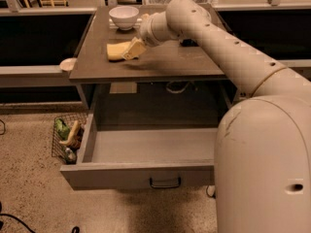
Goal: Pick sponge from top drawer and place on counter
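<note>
Smooth grey-brown tabletop, faint sheen, laminate-like. Soft, matt yellow sponge lying on it, spongy-looking. Smooth cream claw, plastic-looking, low over the tabletop, right against the sponge's right end. Hard, matt off-white shell on the arm, a few scuff marks lower down. Plain matt grey drawer with dark metal handle. Glossy white bowl, ceramic-looking. Thin wire basket. Rough, speckled, stone-like floor.
</note>
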### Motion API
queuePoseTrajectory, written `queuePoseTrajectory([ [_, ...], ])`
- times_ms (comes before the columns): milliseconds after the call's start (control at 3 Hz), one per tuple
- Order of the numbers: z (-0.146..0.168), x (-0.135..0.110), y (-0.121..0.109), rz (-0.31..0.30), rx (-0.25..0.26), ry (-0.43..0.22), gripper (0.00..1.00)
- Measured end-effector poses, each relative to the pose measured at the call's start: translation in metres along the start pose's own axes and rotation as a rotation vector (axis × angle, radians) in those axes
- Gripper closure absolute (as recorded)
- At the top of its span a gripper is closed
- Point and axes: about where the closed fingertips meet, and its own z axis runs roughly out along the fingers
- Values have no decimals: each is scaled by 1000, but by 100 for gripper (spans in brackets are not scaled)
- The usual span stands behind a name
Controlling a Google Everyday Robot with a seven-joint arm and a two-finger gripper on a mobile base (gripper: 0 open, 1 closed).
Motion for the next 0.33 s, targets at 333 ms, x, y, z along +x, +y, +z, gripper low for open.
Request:
queuePoseTrajectory([
  [333, -33, 3, -8, 32, 72, 1, 0],
])
